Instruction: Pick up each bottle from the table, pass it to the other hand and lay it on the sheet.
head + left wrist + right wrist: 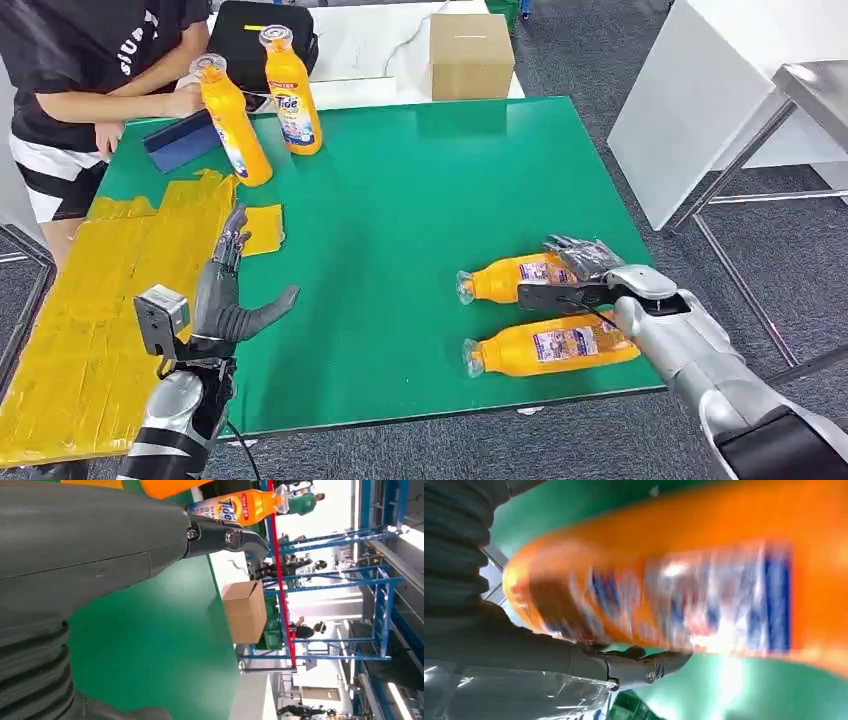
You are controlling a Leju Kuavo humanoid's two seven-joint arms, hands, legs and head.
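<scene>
Head view: from high on the robot, facing forward and down over the green table [420,200]. Left wrist view: turned on its side, close behind the left hand [90,550], looking across the table toward a box [245,611] at its far edge; the head view shares both table and box [470,55]. Right wrist view: very close to a blurred bottle [684,590], just over the table.
</scene>
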